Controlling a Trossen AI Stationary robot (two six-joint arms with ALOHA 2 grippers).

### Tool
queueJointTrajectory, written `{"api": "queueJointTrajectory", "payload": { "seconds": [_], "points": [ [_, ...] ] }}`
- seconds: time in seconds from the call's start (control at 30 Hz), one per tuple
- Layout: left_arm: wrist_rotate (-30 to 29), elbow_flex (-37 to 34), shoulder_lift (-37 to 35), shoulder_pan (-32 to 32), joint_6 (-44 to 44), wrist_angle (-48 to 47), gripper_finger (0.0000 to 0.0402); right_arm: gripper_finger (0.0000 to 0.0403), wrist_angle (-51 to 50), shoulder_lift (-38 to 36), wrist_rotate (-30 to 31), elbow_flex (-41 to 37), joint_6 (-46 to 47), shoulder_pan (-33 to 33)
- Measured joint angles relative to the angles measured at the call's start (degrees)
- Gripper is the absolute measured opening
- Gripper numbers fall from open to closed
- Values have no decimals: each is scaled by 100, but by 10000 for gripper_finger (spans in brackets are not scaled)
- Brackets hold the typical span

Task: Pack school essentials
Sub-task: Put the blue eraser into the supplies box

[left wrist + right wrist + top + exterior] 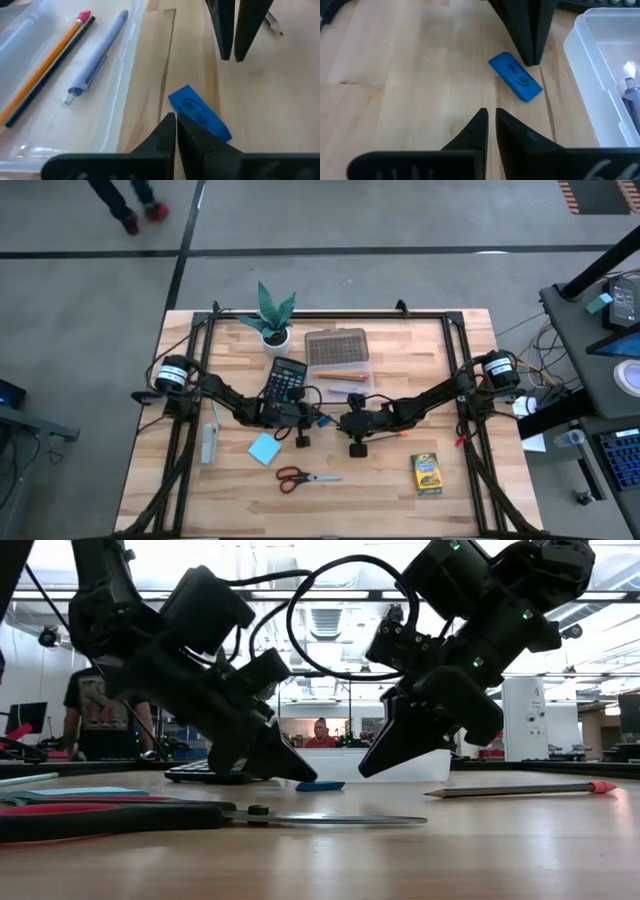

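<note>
The tiny blue eraser (515, 76) lies flat on the wood mid-table, between my two grippers. My left gripper (176, 119) is shut, its tips down at the table right beside the eraser (200, 112). My right gripper (491, 112) is shut too and hovers a short way off on the eraser's other side. The red-handled scissors (305, 476), light-blue note pad (264, 448) and yellow-green crayon box (427, 473) lie toward the near edge. A pencil (520, 789) lies right of the grippers. More pens and pencils (60, 75) lie in the clear box. My left gripper's shut fingertips (532, 61) come slanting down from the table's left and stand against the eraser's long side (530, 82). I cannot tell whether they touch it. The eraser lies flat on the table.
The clear plastic box (340, 377) sits just behind the grippers, its grey lid (337, 347) farther back. A calculator (287, 380) and a potted plant (272, 315) stand to the left rear. A grey object (209, 442) lies near the left edge. People show in the room beyond.
</note>
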Motion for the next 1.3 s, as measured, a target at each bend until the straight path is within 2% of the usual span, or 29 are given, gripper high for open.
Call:
{"api": "queueJointTrajectory", "payload": {
  "seconds": [0.07, 0.23, 0.43, 0.6, 0.8, 1.0, 1.13, 1.3],
  "points": [
    [96, 41, 81, 0, -113, 39, 0, 17, -16, 0, 2, 0, 0, 6],
    [782, 73, 127, 14, -235, 62, 0, 13, -24, 0, -3, 0, -2, 34],
    [1047, 42, 20, -22, -194, 10, 0, 20, 55, 0, -267, 0, -60, 33],
    [1141, 42, -48, -27, -189, 16, 0, 67, 72, -2, -264, 0, -3, 31],
    [1103, 40, -120, -35, -188, 19, 0, 157, 254, 4, -260, 0, -194, 31],
    [916, 3, -120, -33, -193, 11, 0, 238, 292, 13, -125, 1, -11, 31],
    [896, 2, -120, -28, -189, 13, 0, 262, 376, 13, 41, -35, 253, 31],
    [894, 0, -120, -26, -191, 15, 0, 257, 374, 22, 35, -115, 568, 38]
  ]
}}
